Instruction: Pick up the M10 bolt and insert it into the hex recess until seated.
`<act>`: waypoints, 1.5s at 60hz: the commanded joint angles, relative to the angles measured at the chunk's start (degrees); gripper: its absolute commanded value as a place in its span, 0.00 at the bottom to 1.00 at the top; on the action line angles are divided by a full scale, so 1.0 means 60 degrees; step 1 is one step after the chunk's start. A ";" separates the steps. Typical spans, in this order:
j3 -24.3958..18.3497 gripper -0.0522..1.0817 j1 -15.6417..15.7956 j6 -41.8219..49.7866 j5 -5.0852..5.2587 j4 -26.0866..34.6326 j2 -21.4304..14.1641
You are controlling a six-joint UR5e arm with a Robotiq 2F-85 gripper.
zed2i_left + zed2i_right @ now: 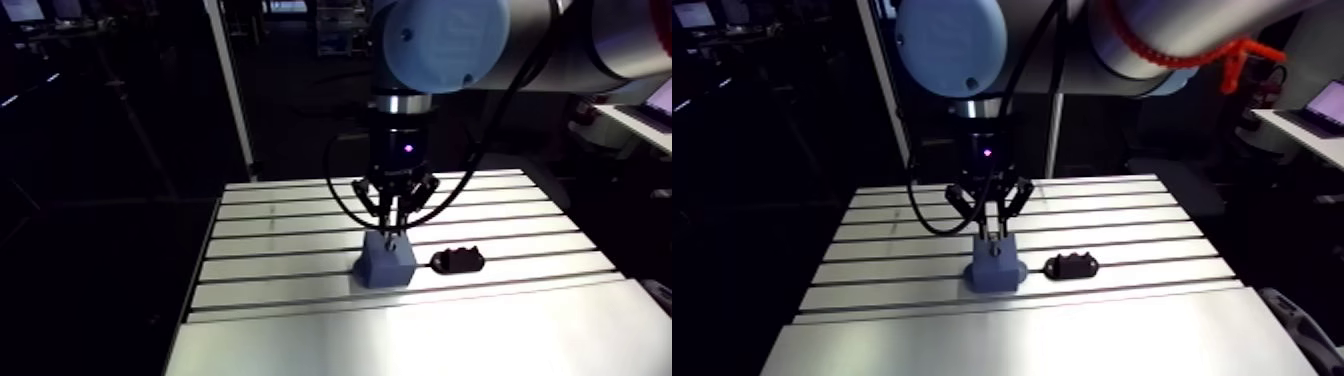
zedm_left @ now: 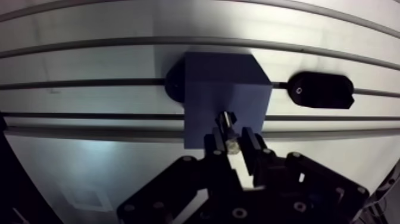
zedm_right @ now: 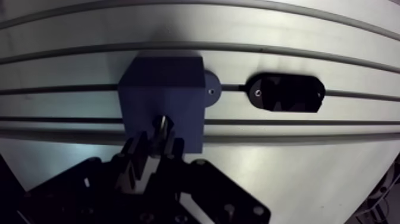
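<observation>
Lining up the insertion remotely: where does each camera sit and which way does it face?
Arm view: off the robot, looking down across the slotted table; wrist and gripper hang from the top edge over the blue block.
Wrist view: on the wrist, looking down past the gripper, shut on the bolt.
Shared: blue block and the black part beside it.

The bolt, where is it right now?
Wrist view: the bolt is pinched in the gripper, its tip over the blue block, beside the black piece.
</observation>
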 commanded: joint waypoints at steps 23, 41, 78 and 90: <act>0.0000 0.80 -0.0031 -0.0015 -0.0012 -0.0018 0.0017; 0.0000 0.80 -0.0017 -0.0014 -0.0012 -0.0018 0.0017; 0.0073 0.81 -0.0017 0.0000 -0.0012 -0.0032 0.0032; 0.0146 0.81 -0.0031 0.0000 -0.0012 -0.0032 0.0018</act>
